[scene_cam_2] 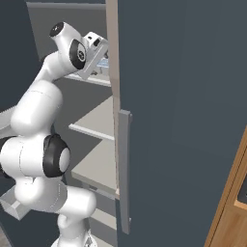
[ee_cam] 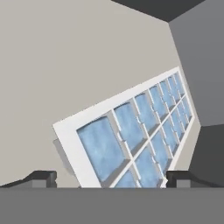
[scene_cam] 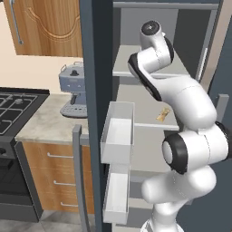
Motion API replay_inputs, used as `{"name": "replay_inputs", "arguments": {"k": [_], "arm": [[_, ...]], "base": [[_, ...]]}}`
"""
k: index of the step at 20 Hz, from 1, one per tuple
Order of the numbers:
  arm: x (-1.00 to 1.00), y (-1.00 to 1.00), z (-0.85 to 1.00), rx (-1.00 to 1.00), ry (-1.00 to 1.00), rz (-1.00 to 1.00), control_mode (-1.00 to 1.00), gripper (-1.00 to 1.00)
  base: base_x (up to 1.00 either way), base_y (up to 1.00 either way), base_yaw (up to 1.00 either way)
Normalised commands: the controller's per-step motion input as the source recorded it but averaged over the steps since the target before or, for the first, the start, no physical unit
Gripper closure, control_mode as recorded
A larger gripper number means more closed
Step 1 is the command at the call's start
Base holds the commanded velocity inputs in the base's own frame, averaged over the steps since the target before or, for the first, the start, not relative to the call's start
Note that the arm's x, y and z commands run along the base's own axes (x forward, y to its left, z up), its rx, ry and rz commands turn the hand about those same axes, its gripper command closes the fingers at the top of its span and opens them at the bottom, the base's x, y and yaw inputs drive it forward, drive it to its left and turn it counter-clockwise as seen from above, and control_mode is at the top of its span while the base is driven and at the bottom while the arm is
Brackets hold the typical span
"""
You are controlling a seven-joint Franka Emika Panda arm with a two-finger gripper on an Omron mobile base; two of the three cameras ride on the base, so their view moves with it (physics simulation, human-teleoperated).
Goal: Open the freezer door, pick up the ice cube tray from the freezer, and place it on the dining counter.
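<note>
So I'm reached up into the freezer (scene_cam: 149, 113) with the freezer door (scene_cam: 97, 90) swung wide open on my left, its 2 white inner bins (scene_cam: 118, 136) stacked one above the other. My gripper (ee_cam: 111, 177) is right over the ice cube tray (ee_cam: 131, 135), which lies flat on a light grey shelf (ee_cam: 65, 65) up near the top of the compartment. In the hand view the tray runs diagonally, 2 rows of pale-blue cells in a white frame, and its near end sits between my 2 dark fingertips (ee_cam: 41, 177). The fingers are spread apart, one on each side of the tray, not pinching it as far as I can see. From the right base view my hand (scene_cam_2: 91, 53) sits at that upper shelf with a bit of the blue tray (scene_cam_2: 102, 61) peeking past it. A small tan food piece (scene_cam: 162, 115) sits on a lower shelf. Left of the fridge there's a blue coffee machine (scene_cam: 72, 88) on a small marbled counter (scene_cam: 43, 122).
</note>
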Motion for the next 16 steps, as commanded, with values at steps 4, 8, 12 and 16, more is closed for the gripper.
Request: {"name": "replay_inputs", "arguments": {"k": [4,8,12,16], "arm": [[0.32,-0.03,0.0,0.0,0.0,0.0,-1.0,-1.0],[0.27,-0.03,0.0,0.0,0.0,0.0,-1.0,-1.0],[0.26,-0.03,0.0,0.0,0.0,0.0,-1.0,-1.0],[0.06,-0.01,0.0,0.0,0.0,0.0,-1.0,-1.0]], "base": [[0.0,0.0,0.0],[0.0,0.0,0.0],[0.0,0.0,0.0],[0.0,0.0,0.0]]}}
